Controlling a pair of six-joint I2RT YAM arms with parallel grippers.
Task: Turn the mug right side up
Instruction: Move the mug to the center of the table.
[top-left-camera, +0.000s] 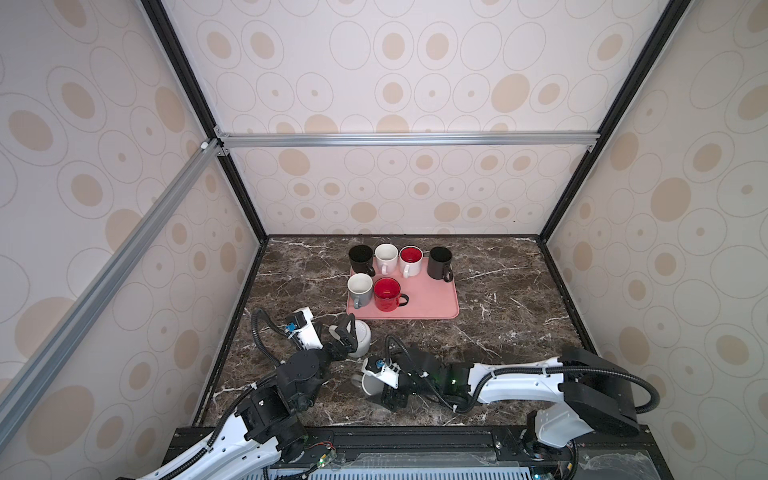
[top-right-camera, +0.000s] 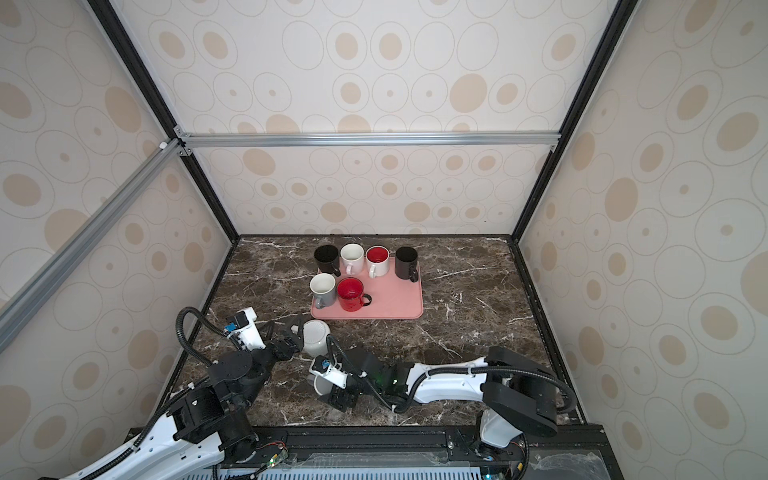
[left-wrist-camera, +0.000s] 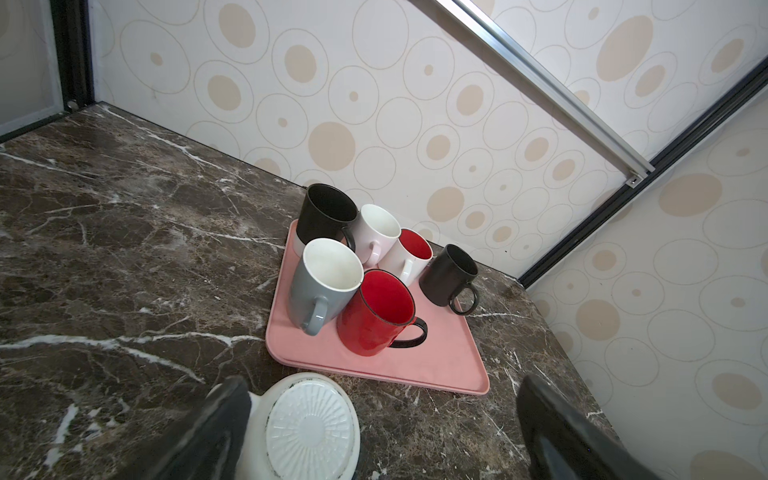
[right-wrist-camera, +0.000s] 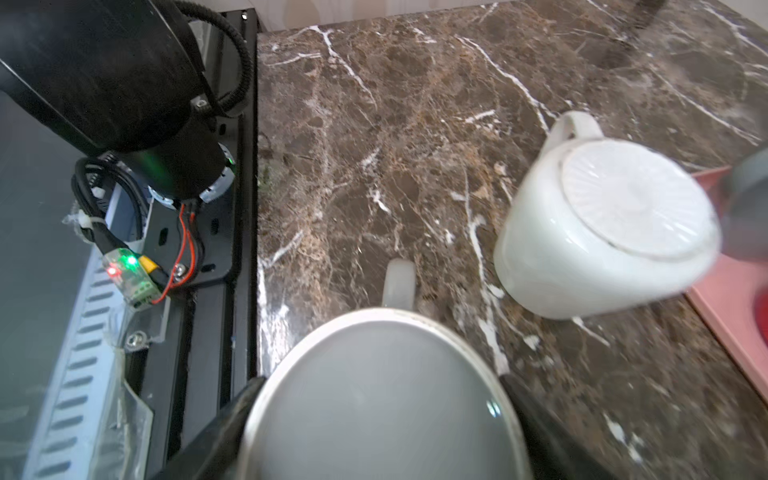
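left pincer (left-wrist-camera: 382, 388): jaws spread wide and holding nothing, high over the desk (top-left-camera: 498, 332), pointing toward the pink tray (top-left-camera: 432, 299).
upside-down white mug (top-left-camera: 362, 336): stands on its mouth on the desk, ribbed base up, just beside the tray's near edge but apart from it.
mug to left pincer: the upside-down white mug sits lower than the two fingers (left-wrist-camera: 224, 419).
right pincer (right-wrist-camera: 380, 388): closed on a second mug, with one finger pressed to each side of it.
held grey mug (top-left-camera: 371, 385): sits near the front edge of the desk, its handle pointing away from the right wrist toward the left arm's side. A smooth grey-white round face with a pale rim is turned to the wrist camera. Whether that face is mouth or base, and whether the mug rests on the desk, cannot be told.
mug to mug: near each other but not touching; the upside-down white mug is the farther from the robot's base.
tray load: six mugs stand mouth up. The back row holds a black mug (top-left-camera: 360, 257), a cream mug (top-left-camera: 385, 257), a white mug with red inside (top-left-camera: 410, 259) and a second black mug (top-left-camera: 439, 262). In front of them are a grey mug (top-left-camera: 360, 290) and a red mug (top-left-camera: 387, 294).
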